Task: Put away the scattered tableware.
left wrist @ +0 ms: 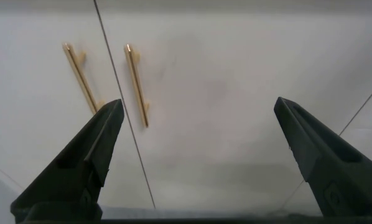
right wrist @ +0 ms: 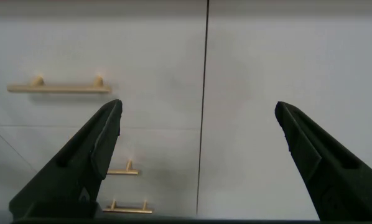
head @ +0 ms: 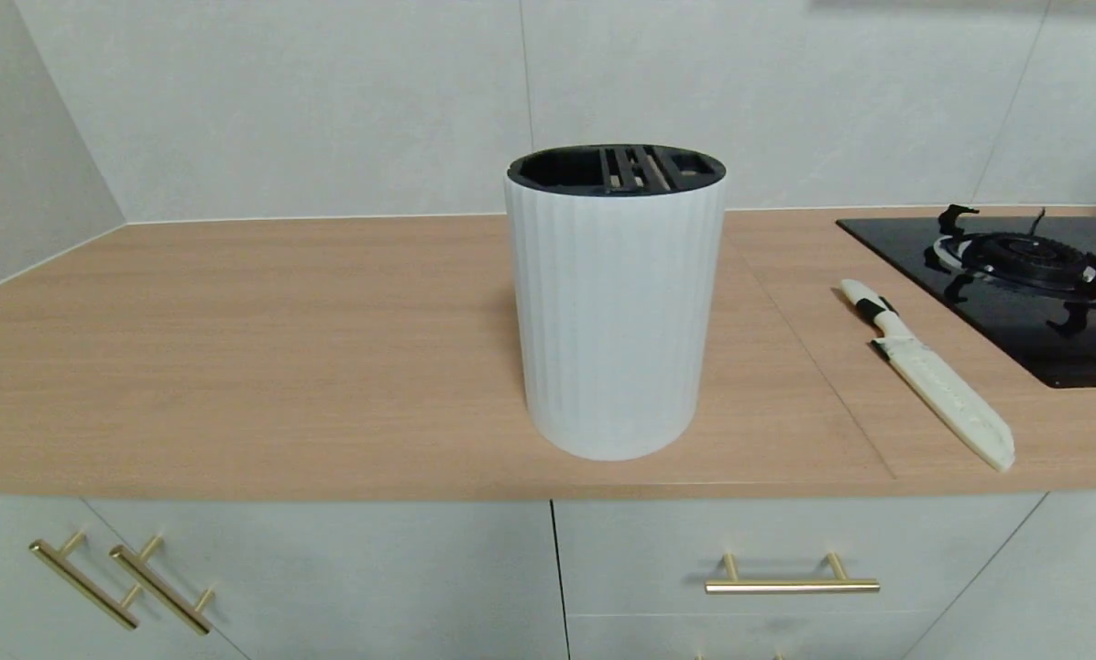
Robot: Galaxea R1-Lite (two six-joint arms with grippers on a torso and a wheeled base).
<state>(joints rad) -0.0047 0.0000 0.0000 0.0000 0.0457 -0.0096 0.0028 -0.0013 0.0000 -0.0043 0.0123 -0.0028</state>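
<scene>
One white ribbed holder (head: 614,312) stands upright at the middle of the frame on the tabletop (head: 236,367). Its black slotted top (head: 616,170) has no knife handles sticking out. At lower right one white knife (head: 928,374) lies flat, well apart from the holder, beside the black hob (head: 1015,302). The left hand (left wrist: 197,106) is spread wide and empty before two gold cabinet handles (left wrist: 136,84). The right hand (right wrist: 197,107) is spread equally wide and empty.

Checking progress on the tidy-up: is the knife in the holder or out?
Out. The knife lies flat on the counter, right of the upright holder.
</scene>
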